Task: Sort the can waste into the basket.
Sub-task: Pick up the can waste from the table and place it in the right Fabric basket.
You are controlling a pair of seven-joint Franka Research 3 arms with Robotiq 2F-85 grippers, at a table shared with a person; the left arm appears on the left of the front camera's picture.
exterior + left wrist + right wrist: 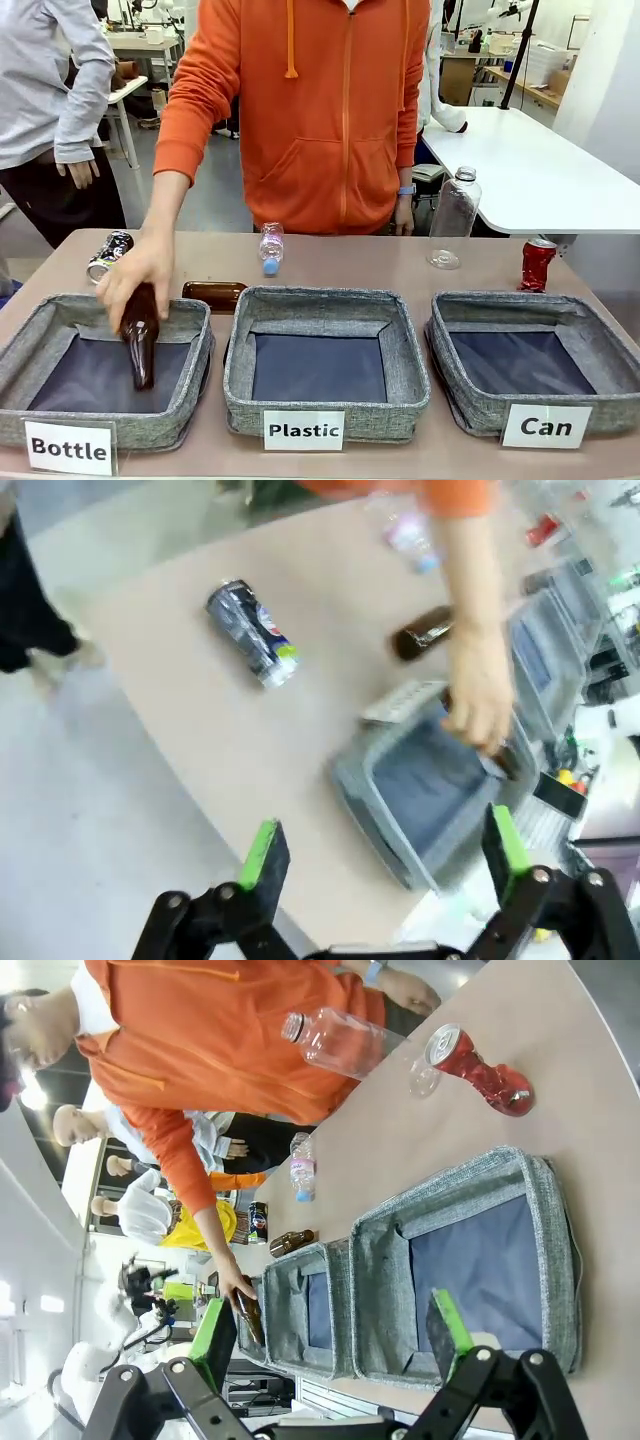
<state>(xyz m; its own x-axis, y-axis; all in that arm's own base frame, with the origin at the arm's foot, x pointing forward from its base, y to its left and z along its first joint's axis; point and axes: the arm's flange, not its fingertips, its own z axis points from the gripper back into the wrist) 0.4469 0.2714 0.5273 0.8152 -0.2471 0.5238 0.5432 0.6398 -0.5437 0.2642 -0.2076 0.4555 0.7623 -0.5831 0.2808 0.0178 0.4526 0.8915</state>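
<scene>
**Can waste outside its basket: hazards of the two pick-ups**

Both cans stand on the table (350,265), neither yet sorted. The dark can (110,255) lies on its side at the far left, behind the basket labelled "Bottle" (60,305). The red can (537,265) stands upright near the far right corner, just behind the rim of the basket labelled "Can" (480,405), which holds nothing. The left gripper (385,845) and the right gripper (330,1325) both hang above the table with jaws spread wide, each holding nothing.

Likely hazards:

(a) The person's hand (135,275) is lowering a brown bottle (140,335) into the "Bottle" basket, close beside the dark can. A left-arm reach made now could strike the hand or forearm.

(b) The dark can, lying on its round side, would probably roll away if one finger touched it first.

(c) Its route to the right passes over the "Bottle" basket and the basket labelled "Plastic" (325,300). A weak grip could drop it into the wrong one.

(d) The red can's dented body gives uneven faces, so the pads may slip or tip it toward the table edge or the clear bottle (455,215) nearby.
</scene>
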